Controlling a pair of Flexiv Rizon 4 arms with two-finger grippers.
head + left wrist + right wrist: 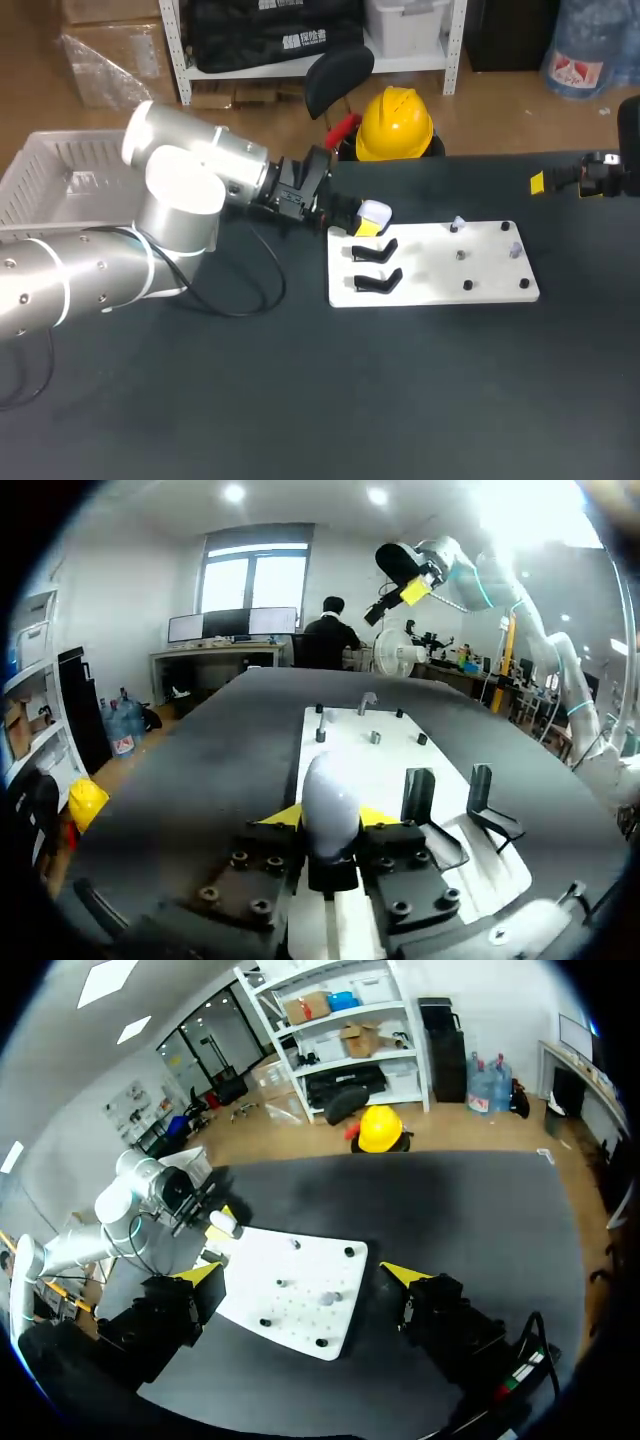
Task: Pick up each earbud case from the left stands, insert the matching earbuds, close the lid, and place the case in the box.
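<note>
Your left hand [365, 222] is clamped on the white earbud case [377, 210]. From the left wrist you see the case [330, 795] standing upright between the two yellow fingertips [285, 816], which press it from both sides. The case sits at the back left corner of the white board [430, 262], just behind the two black stands [376, 250], and both stands are bare. You cannot tell whether the case rests on anything or hangs free in the hand. The board lies flat on the dark desk [300, 400]. On its right part stand small dark pegs [467, 286], and a couple carry pale pieces [458, 222] too small to name. Your right hand [540, 183] is well apart from the case, near the desk's far right edge. In its own wrist view the right hand [302, 1275] has its fingers spread wide, with nothing between them and the board [300, 1290] below and ahead. The white basket [50, 180] sits at your far left, behind the left arm [180, 190].
</note>
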